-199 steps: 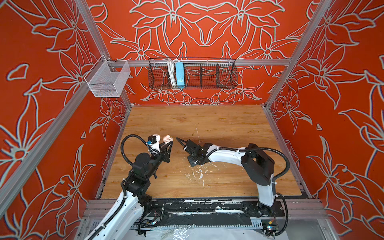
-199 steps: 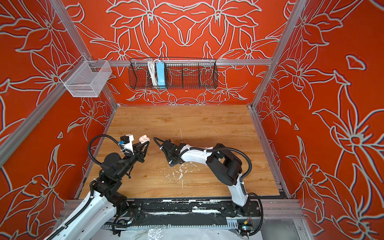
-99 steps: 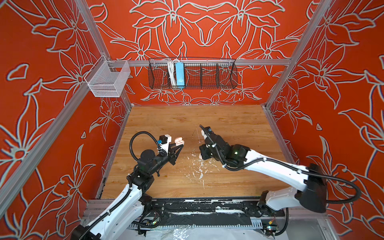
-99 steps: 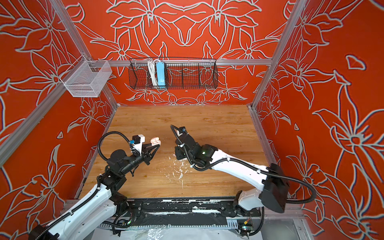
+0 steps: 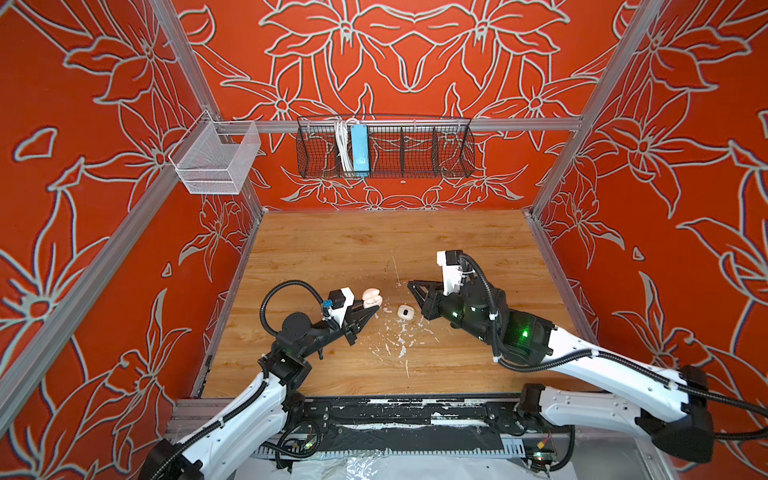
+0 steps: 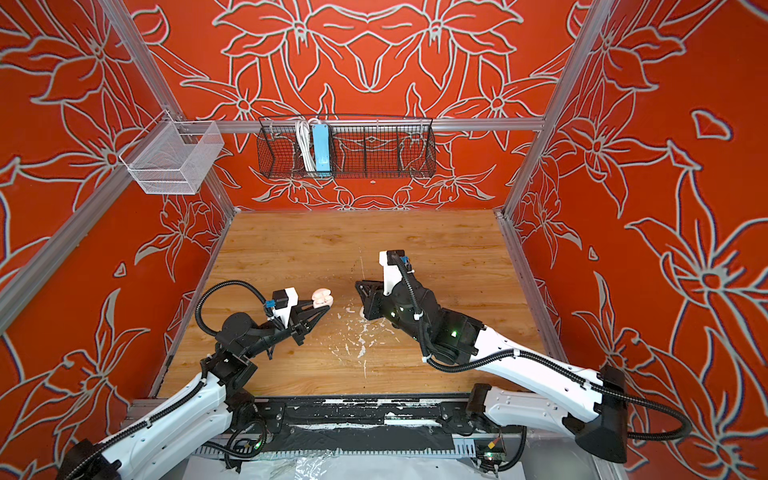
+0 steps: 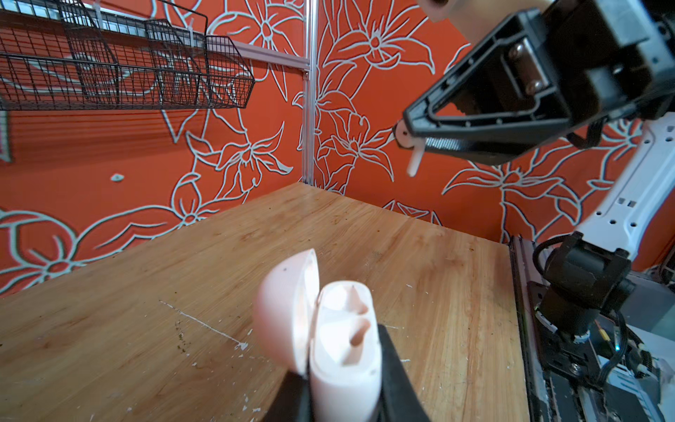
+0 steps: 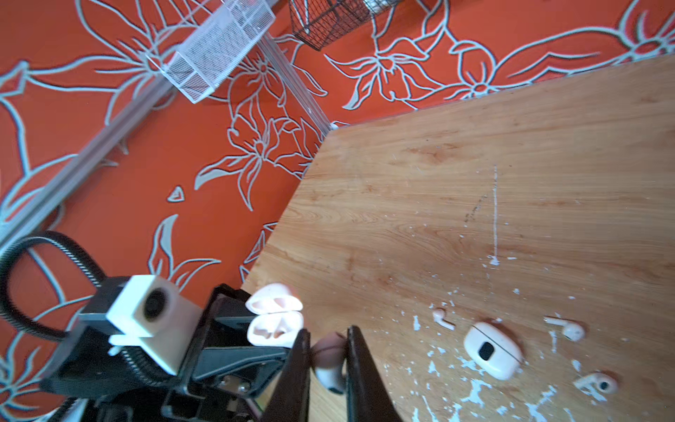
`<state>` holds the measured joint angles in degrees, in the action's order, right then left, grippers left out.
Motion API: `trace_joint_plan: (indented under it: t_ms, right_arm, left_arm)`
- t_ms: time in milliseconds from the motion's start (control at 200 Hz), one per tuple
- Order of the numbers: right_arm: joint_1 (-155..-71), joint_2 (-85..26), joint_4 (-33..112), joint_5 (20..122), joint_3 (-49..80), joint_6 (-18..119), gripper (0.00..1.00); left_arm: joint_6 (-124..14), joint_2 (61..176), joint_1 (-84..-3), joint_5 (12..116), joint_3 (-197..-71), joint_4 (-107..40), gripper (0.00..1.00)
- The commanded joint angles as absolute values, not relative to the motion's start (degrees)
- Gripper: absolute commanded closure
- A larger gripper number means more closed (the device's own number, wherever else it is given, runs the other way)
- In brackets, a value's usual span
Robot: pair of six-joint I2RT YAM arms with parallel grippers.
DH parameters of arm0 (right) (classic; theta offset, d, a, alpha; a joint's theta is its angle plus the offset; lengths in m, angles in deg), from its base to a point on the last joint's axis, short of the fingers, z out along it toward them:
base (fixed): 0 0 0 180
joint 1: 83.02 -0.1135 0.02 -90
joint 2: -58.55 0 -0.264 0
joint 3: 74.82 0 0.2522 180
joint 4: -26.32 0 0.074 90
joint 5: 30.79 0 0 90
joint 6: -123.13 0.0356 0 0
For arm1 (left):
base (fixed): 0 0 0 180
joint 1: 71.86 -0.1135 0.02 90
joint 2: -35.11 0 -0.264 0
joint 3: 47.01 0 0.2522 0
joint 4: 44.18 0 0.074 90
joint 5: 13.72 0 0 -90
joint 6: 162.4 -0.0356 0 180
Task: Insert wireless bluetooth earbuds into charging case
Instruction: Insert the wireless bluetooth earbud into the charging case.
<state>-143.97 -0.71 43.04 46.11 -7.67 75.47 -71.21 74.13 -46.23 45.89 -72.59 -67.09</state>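
Mid-table, the left gripper [image 5: 371, 309] is clamped on the base of a pink case [image 7: 328, 329]. The lid stands open and two sockets face up. Across a short gap the right gripper [image 8: 328, 350] pinches one earbud [image 8: 328, 361], with the stem hanging below its tips in the left wrist view and raised clear of the wooden table [image 5: 374, 249]. Under that gap a shut white case [image 8: 493, 350] lies flat among paint flecks. Three loose earbuds [image 8: 443, 318] are scattered near it, apart from one another and well in from every edge. Behind both arms open board runs to the back wall, where a black wire basket [image 5: 415, 153] hangs above it. A white mesh basket [image 5: 216, 162] hangs at the left corner.
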Motion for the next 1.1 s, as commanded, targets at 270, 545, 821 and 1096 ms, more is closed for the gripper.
trace_joint_plan:
  t_ms: [270,545,821,1096]
  right_arm:
    - [-152.67,-0.03,29.01,35.16,-12.07,87.27,0.86]
    - [-157.61,-0.25,32.89,30.03,-11.78,93.98,0.86]
    - [-160.95,-1.98,31.48,26.06,-12.0,94.73,0.87]
    - [-161.33,-6.87,33.77,28.82,-6.3,90.98,0.87]
  left_arm:
    - [-77.5,66.3,-42.42,44.18,-68.93,-73.28,1.0]
    - [-81.91,62.45,-41.8,44.02,-65.89,-74.05,1.0]
    - [-82.75,59.14,-41.27,47.07,-65.93,-70.66,1.0]
    - [-81.67,58.93,-41.19,50.57,-67.55,-67.1,1.0]
